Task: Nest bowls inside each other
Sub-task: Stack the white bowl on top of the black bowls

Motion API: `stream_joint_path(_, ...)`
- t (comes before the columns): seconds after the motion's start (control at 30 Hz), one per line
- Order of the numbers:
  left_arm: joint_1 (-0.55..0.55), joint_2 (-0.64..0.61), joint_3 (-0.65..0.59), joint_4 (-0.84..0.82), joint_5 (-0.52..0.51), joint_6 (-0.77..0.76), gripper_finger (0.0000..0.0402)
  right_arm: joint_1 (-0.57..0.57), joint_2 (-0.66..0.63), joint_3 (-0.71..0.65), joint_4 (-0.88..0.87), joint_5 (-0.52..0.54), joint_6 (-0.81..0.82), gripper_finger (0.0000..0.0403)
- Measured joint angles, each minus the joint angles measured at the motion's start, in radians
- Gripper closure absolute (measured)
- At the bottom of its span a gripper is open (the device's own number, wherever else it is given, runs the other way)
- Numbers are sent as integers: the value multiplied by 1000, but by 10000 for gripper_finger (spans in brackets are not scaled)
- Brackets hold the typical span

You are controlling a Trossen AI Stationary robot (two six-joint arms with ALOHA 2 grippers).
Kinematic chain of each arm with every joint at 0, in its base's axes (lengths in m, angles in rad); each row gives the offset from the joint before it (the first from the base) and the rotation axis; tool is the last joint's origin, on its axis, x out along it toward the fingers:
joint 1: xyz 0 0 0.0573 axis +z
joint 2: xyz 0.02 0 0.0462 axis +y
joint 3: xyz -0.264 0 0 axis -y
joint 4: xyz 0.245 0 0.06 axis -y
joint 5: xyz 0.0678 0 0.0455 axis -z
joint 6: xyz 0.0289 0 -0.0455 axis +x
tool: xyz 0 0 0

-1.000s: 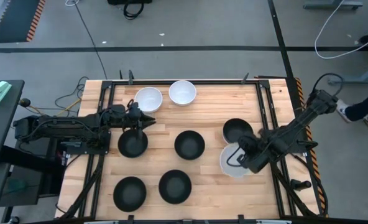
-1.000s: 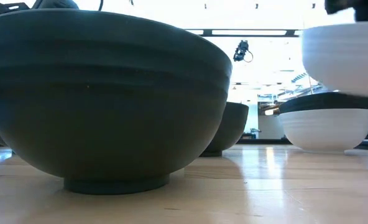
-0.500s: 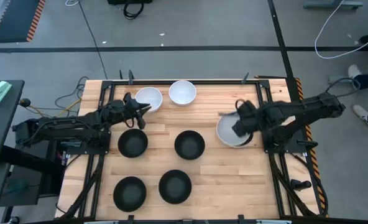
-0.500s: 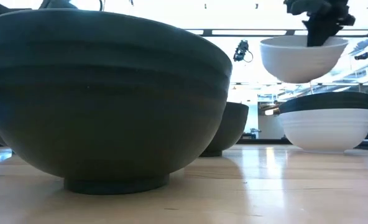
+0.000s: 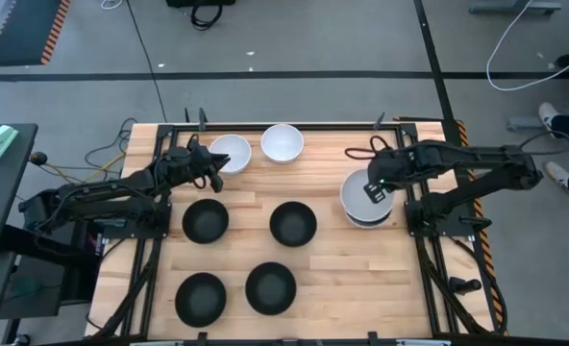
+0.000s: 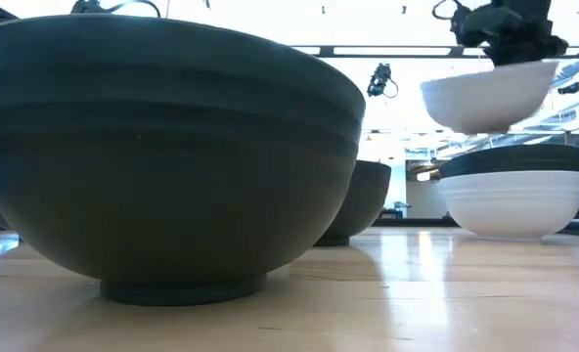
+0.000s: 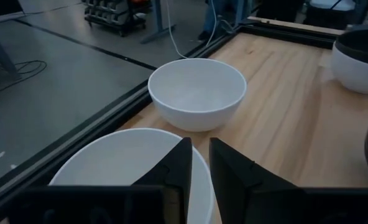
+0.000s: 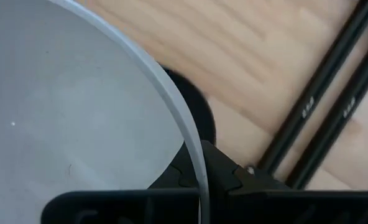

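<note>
White bowl [image 6: 490, 95] hangs from my right gripper [image 5: 375, 183], pinched by its rim with one finger inside and one outside. It is in the air, slightly tilted, and directly below it sits the stack [image 6: 512, 193] I am aiming for: a black bowl nested in a white one, resting on the table [image 5: 323, 183] near its right edge. From above, my bowl covers the stack almost entirely, so the target lies straight down from my gripper, with a clear gap between the two in the low view. I judge the coming move to be a plain descent, levelling the bowl so that it seats in the black one.

My left gripper [image 5: 208, 165] is at the far left of the table, fingers nearly closed over the near rim of another white bowl [image 7: 128, 168] and holding nothing. A second white bowl [image 7: 196, 92] stands just beyond it. Four black bowls [image 5: 292, 223] wait on the nearer half, between the arms.
</note>
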Motion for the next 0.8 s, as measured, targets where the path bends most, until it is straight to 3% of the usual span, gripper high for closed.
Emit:
stream_joint_path(0.27, 0, 0, 0, 0, 1, 0, 336, -134, -36, -115, 8, -68, -60, 400)
stream_joint_path(0.5, -1, 0, 0, 0, 26, 0, 344, -238, -61, -164, 153, -186, -185, 400)
stream_joint_path(0.8, -1, 0, 0, -5, 26, -1, 338, -307, -62, -265, 164, -300, -209, 400)
